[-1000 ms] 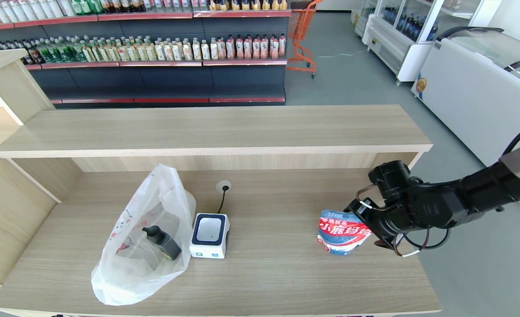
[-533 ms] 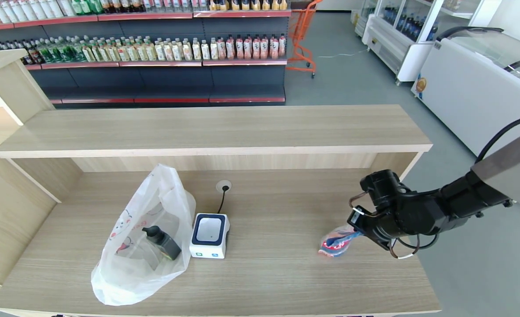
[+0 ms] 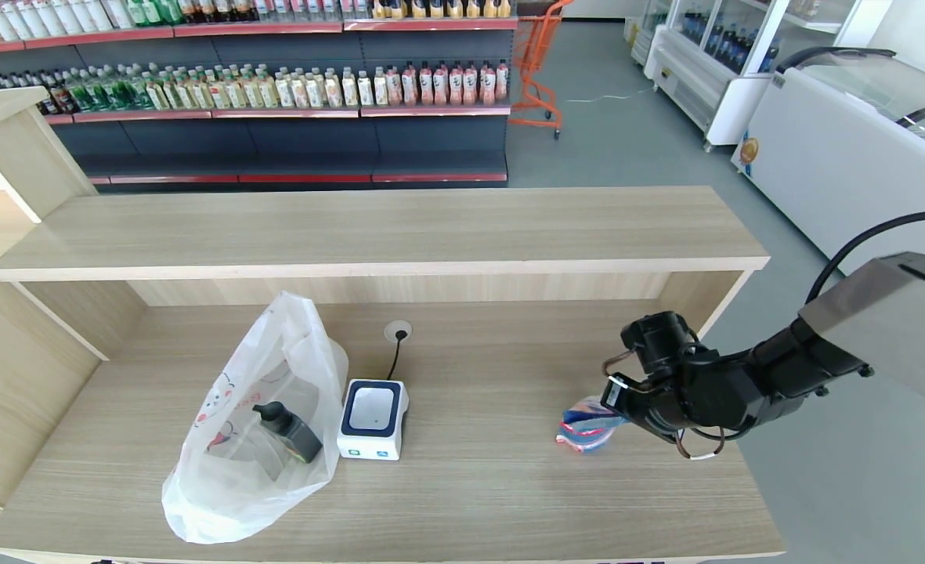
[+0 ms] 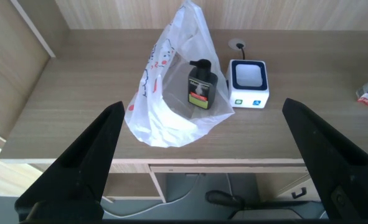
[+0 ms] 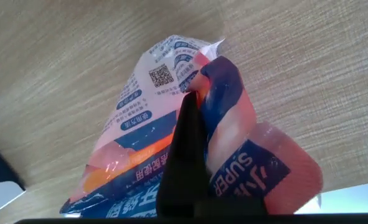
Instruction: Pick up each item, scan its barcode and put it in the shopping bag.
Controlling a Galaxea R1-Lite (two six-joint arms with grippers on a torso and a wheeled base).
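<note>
Gripping pouch [image 3: 583, 427] in right end effector [image 3: 608, 410], with scanner [image 3: 372, 419] and bag [image 3: 274, 352] well to its left and left end effector [image 4: 202, 106] splayed wide.

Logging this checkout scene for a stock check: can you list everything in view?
shopping bag: one, translucent white, counter's left
pump bottle: one, dark, inside the shopping bag
scanner: one, white with dark top, right of the shopping bag
pouch: one, red, blue, white, counter's right side
counter: one, light wood
bottle shelves: rows, mixed colours, behind the counter
trolley: one, orange, beside the bottle shelves
freezers: white, far right
left gripper: open, before the counter's front edge
right gripper: shut on the pouch
</note>
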